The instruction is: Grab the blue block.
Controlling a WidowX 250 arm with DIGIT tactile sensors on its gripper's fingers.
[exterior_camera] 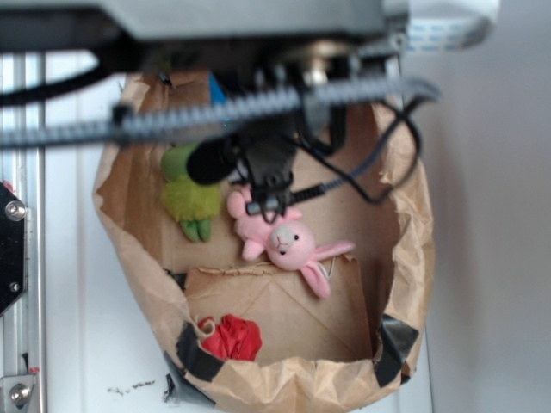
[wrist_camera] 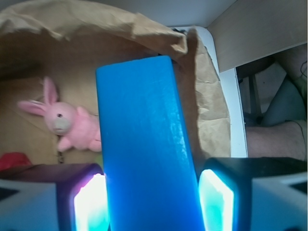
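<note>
In the wrist view we look down along the pincer (wrist_camera: 153, 202), whose two glowing fingers (wrist_camera: 89, 202) sit at the bottom corners of the picture. Between them stands the blue block (wrist_camera: 144, 144), a long, flat, smooth slab of bright blue that fills the middle of the view and runs up and away from the camera. Both fingers press against its long sides, so the pincer is clamped on the block.

Behind the block we see the inside of a crumpled brown paper bag (wrist_camera: 207, 110) with its rim rolled over. On the bag's floor, left of the block, lies a pink plush bunny (wrist_camera: 72, 126), and a bit of a red lump (wrist_camera: 14, 160) shows at the left edge.

In the exterior view we look from above at the same bag (exterior_camera: 413, 258), standing on a white worktop (exterior_camera: 77, 344). The arm and its cables blur across the top. Only a small blue sliver (exterior_camera: 217, 89) shows there, probably the block. A fuzzy green plush toy (exterior_camera: 191, 194) lies just beside the bunny (exterior_camera: 288, 243), and the red lump (exterior_camera: 231, 337) rests near the bag's near rim.
</note>
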